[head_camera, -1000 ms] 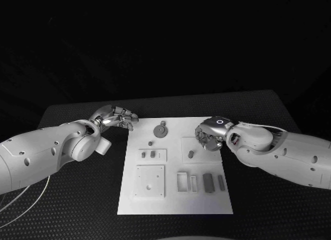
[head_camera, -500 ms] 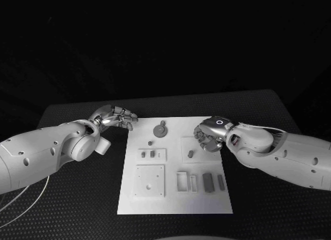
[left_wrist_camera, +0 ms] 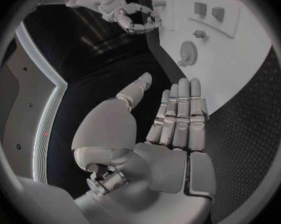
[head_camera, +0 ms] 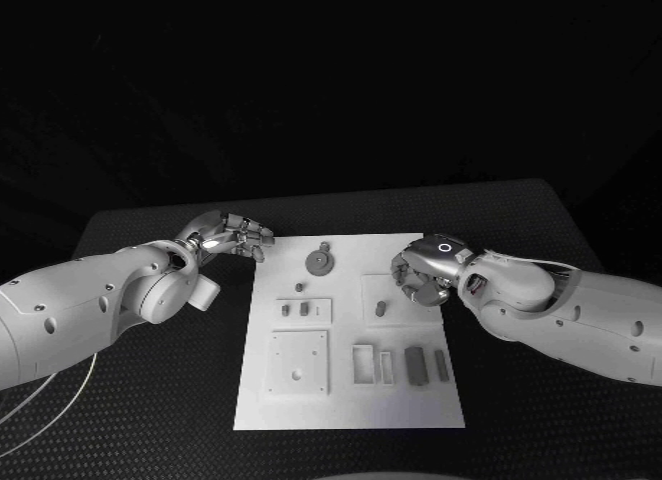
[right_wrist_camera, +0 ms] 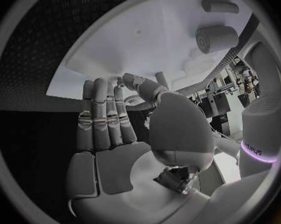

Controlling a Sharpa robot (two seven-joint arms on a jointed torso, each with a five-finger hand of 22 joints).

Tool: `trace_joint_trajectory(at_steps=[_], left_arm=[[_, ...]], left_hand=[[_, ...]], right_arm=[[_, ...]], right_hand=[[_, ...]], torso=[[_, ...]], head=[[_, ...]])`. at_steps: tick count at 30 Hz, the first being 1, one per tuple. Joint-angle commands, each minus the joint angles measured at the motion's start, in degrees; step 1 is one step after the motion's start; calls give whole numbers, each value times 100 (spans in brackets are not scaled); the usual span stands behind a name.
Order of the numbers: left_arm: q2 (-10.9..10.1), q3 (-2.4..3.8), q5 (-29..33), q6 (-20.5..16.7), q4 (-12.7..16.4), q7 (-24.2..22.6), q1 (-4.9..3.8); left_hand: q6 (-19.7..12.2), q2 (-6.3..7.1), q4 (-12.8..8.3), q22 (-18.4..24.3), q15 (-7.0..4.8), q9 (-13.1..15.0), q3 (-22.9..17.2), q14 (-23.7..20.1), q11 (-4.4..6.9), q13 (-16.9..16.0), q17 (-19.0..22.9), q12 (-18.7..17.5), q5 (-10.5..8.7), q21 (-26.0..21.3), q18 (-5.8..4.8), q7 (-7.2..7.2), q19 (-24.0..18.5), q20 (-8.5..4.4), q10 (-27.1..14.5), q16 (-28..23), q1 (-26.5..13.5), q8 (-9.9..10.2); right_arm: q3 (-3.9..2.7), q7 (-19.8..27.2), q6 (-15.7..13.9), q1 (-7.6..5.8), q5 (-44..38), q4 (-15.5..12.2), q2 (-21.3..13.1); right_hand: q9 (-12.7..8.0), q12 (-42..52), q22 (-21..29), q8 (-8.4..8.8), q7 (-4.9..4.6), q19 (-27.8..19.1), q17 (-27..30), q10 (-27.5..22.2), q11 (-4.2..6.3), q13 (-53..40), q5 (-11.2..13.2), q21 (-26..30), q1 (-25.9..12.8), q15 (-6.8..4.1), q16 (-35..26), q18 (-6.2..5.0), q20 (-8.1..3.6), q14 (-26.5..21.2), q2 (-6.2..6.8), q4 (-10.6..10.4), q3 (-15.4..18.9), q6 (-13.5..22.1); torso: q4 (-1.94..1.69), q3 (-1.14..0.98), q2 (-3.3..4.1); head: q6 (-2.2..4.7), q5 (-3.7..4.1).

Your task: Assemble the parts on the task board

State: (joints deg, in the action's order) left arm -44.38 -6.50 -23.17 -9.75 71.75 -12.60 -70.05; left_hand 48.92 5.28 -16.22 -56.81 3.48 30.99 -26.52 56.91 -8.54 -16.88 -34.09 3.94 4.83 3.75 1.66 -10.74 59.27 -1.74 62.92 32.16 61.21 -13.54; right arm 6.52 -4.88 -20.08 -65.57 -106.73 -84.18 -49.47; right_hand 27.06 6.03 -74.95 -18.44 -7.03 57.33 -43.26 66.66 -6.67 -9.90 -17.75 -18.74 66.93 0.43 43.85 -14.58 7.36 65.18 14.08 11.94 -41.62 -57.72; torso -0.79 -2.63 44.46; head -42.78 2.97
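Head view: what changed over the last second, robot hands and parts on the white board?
Little. The right robot hand, holding nothing at the right edge of the white rectangular task board, drifted slightly toward the robot. The left robot hand stayed beside the board's far left corner, fingers straight and empty. The round grey disc part and the other small grey parts did not move.

Looked like a robotics lab or test cell — black table (head_camera: 158, 400) with a textured mat, darkness all round it, a white task board (head_camera: 353, 400) laid square at its middle. Beyond the table, glimpsed past the right wrist, stood metal racks and equipment (right_wrist_camera: 230, 84) — cluttered, workshop-like, hard to make out further.
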Motion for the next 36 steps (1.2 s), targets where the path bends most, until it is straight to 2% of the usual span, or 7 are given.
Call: trace_joint_trajectory(at_steps=[1,3,6,12,21,36], left_arm=[[3,3,35,60,8,-34,-5],[8,3,35,61,7,-35,-5],[11,3,35,63,7,-35,-5],[6,3,35,57,2,-33,-4],[3,3,35,66,6,-13,-4],[-4,3,35,74,7,-6,-4]], left_hand=[[-20,-10,-15,8,46,-6,32,8,7,8,-7,-10,-31,11,69,-8,-19,3,-38,-23,-34,-21],[-19,-10,-14,9,46,-7,33,8,7,8,-9,-9,-31,11,69,-8,-19,3,-37,-24,-34,-22],[-20,-12,-13,10,46,-7,33,9,7,9,-11,-8,-31,11,69,-8,-18,3,-36,-25,-35,-22],[-21,-11,-14,12,46,-7,35,10,7,10,-14,-8,-32,11,69,-8,-18,3,-36,-27,-36,-22],[-41,-5,-13,22,47,-13,43,11,1,19,-29,-13,-33,11,68,-15,-19,4,-52,-39,-42,-15],[-64,-3,-12,35,48,-19,50,12,-7,30,-48,-16,-34,12,68,-25,-20,5,-71,-56,-47,-8]], right_arm=[[27,67,-369,38,-120,-12,-18],[29,60,-459,58,-152,-11,-20],[32,42,-404,65,-161,1,-10],[55,49,-345,119,-157,44,34],[61,30,-288,136,-157,80,71],[89,42,-207,140,-139,70,72]], right_hand=[[3,-32,-104,-32,14,-44,42,59,1,47,13,37,53,-4,-80,1,14,-5,-67,45,-52,-53],[3,7,-116,-71,42,45,25,190,45,62,16,4,118,-50,-56,-31,10,105,-122,81,-59,-132],[10,55,-114,-124,86,113,-3,351,100,71,13,-11,142,-100,-46,-42,7,177,-155,107,-59,-242],[-6,87,-111,-119,89,171,-41,511,151,79,13,-13,101,-145,-54,-42,-12,230,-136,92,-33,-254],[-52,75,-110,-40,33,195,-75,573,168,93,13,-1,87,-161,-71,-42,-19,253,-68,94,-20,-126],[-84,20,-112,-1,3,204,-112,556,155,120,13,14,4,-151,-91,-42,-16,257,64,20,16,-64]], torso=[[6,1,1],[6,-1,0],[3,-1,-1],[0,5,1],[-4,9,2],[1,2,0]], head=[[5,4],[7,2],[6,4],[2,7],[-4,4],[-16,3]])
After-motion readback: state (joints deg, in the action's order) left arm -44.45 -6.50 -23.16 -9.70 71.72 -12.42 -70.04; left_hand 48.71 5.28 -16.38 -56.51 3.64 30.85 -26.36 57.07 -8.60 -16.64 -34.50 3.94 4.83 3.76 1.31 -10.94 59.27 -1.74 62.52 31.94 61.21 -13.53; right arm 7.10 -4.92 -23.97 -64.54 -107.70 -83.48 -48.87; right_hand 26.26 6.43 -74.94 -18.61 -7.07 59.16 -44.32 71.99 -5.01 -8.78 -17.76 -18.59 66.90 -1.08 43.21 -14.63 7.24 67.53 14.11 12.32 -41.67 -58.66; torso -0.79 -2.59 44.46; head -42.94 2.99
